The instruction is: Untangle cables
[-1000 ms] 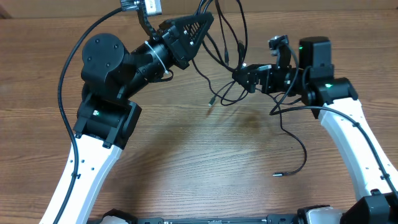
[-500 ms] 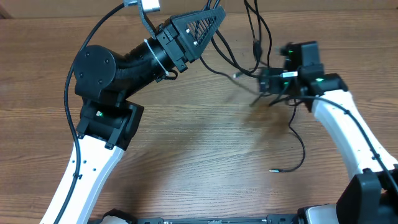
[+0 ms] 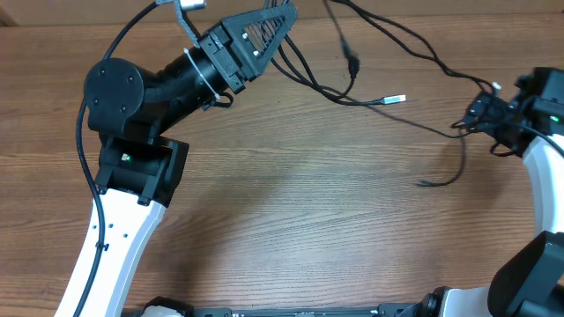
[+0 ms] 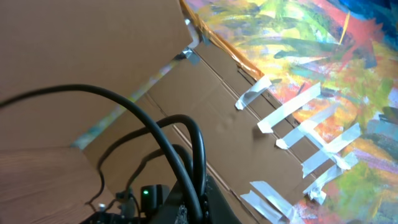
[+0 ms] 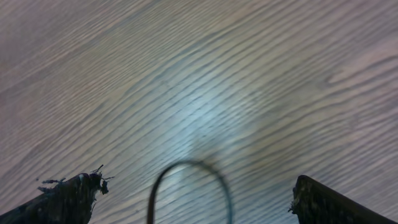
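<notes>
The cables are thin black cords strung across the table's far side between the two arms. My left gripper is at the top centre, shut on a bunch of them. In the left wrist view the cords run down between the closed jaws of that gripper. A silver-tipped plug hangs mid-span. A loose end lies on the wood. My right gripper is at the right edge with strands against it. Its wrist view shows that gripper with fingers wide apart and a blurred cable loop between them.
The wooden table fills the overhead view. The left arm's own thick wire curves along its left side. A cardboard wall with tape strips and a painted cloth stands behind the table.
My right arm has swung far to the right, away from the left gripper, drawing the cords out into long strands. The left gripper has shifted slightly up and left, still shut.
</notes>
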`<action>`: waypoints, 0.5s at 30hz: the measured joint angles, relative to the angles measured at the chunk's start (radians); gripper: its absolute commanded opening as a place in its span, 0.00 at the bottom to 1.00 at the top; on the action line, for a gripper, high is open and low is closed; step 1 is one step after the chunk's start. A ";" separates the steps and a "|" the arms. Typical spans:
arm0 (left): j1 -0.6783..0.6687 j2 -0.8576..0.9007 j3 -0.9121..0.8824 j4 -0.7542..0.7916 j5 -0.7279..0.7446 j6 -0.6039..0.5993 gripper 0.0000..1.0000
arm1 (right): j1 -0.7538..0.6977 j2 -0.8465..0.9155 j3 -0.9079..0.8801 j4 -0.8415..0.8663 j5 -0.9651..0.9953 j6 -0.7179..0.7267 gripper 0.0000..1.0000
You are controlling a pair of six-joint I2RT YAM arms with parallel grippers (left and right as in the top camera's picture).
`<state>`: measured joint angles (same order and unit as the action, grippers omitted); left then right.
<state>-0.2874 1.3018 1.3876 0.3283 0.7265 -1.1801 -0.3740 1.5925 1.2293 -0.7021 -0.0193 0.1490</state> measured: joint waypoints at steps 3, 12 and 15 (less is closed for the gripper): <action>0.010 0.000 0.000 -0.003 0.004 0.000 0.04 | -0.026 0.000 0.000 0.000 -0.025 0.000 1.00; 0.126 0.000 0.000 -0.002 0.022 -0.011 0.04 | -0.034 0.000 0.000 0.030 -0.026 -0.003 1.00; 0.193 0.000 0.000 -0.003 0.031 -0.035 0.04 | -0.043 0.000 0.000 0.029 -0.027 -0.005 1.00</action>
<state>-0.0940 1.3018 1.3876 0.3252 0.7574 -1.2156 -0.4168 1.5925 1.2293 -0.6727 -0.0463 0.1440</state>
